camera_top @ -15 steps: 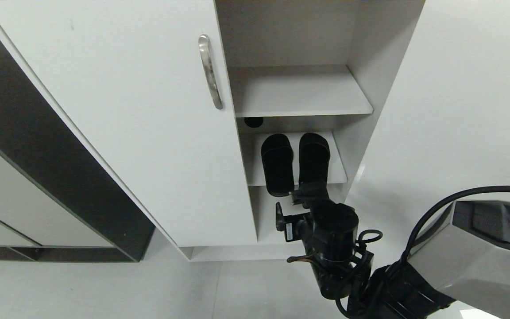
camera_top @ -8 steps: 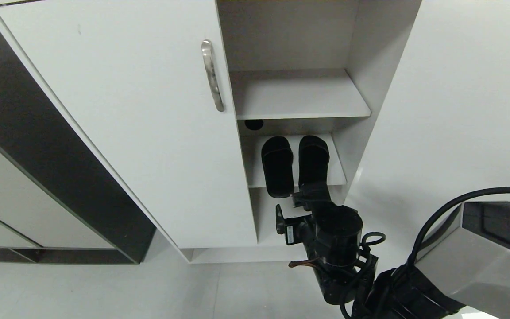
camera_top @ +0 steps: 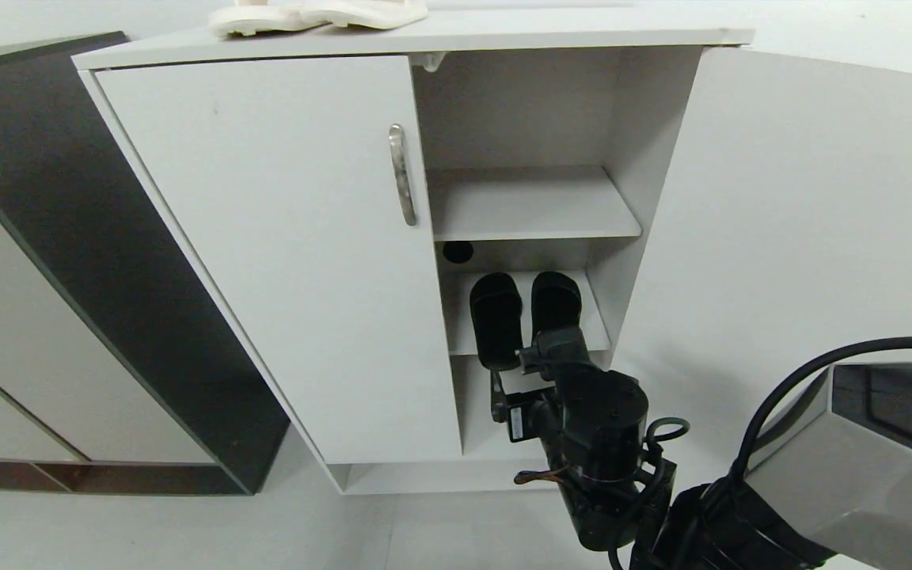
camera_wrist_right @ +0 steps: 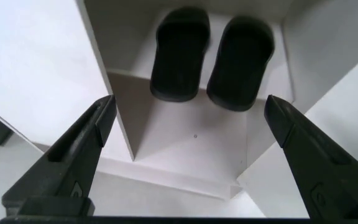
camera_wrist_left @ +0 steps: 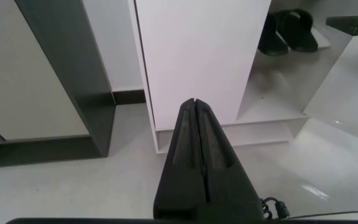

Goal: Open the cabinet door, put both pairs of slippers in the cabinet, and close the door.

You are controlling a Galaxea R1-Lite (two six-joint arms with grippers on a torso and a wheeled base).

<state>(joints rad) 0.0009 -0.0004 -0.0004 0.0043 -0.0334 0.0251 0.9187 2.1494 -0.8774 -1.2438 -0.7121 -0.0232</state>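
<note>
Hanging just before the middle shelf (camera_top: 592,321), the right gripper (camera_wrist_right: 190,106) gapes wide and holds nothing. The black slippers (camera_top: 495,317) lie side by side on that shelf, heels at its front edge. The upper shelf (camera_top: 531,210) offers bare room. The head view adds pale slippers (camera_top: 321,14) atop the cabinet (camera_top: 503,36). The left wrist view adds the left gripper (camera_wrist_left: 194,106), pressed together and empty, above the floor (camera_wrist_left: 104,180).

No legible text or signs
</note>
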